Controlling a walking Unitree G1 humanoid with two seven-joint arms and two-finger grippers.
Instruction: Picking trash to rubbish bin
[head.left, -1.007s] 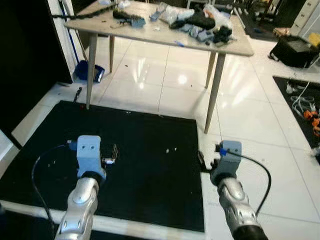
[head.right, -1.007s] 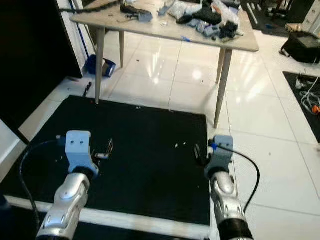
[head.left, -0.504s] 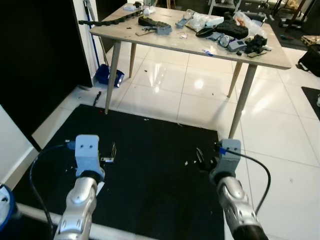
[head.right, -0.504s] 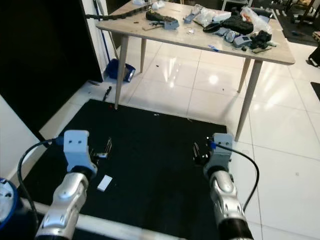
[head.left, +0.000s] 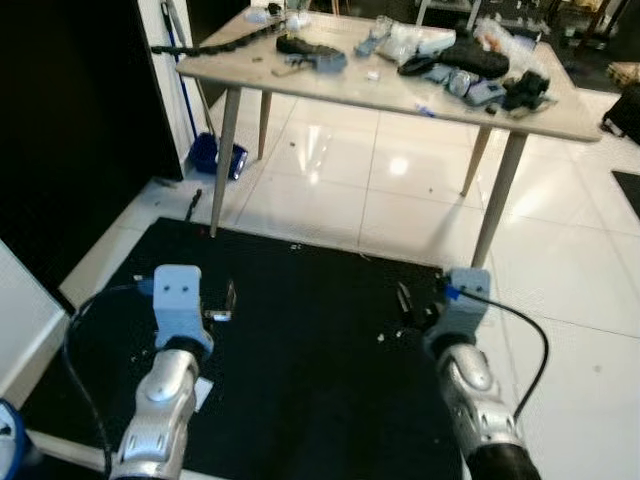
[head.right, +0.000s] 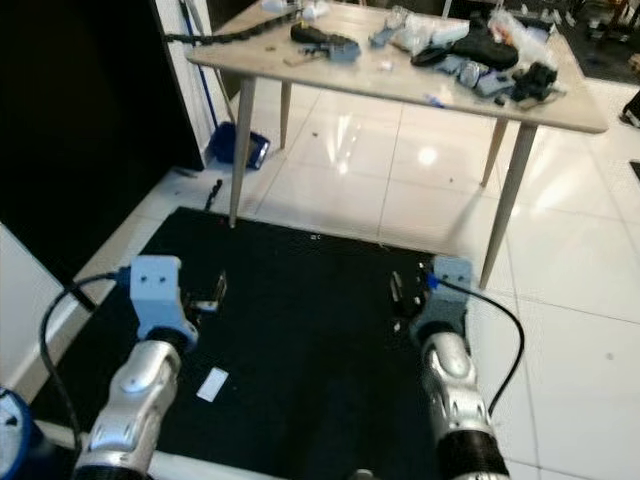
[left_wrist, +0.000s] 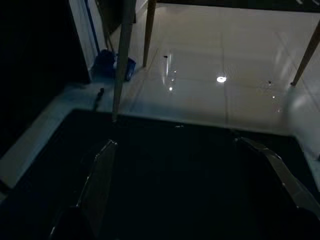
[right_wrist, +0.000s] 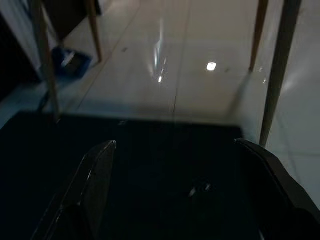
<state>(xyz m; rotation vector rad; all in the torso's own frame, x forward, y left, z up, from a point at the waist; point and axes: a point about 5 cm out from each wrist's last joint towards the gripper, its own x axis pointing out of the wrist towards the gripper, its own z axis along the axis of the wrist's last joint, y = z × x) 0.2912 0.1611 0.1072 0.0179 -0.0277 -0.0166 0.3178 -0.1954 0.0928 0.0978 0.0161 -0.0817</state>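
While both arms reach out over the black mat (head.right: 300, 300), the right eye view shows a white scrap of paper (head.right: 213, 384) lying on it just beside the left arm, with 2 or 3 tiny white bits (head.right: 403, 328) near the right gripper (head.right: 399, 292). From the left eye view, the left gripper (head.left: 229, 300) hangs above the mat, holding nothing. Each wrist view shows its 2 fingers spread wide and empty. To do this well, I'd lower the left gripper straight onto the scrap and pinch an edge. No bin can be made out clearly.
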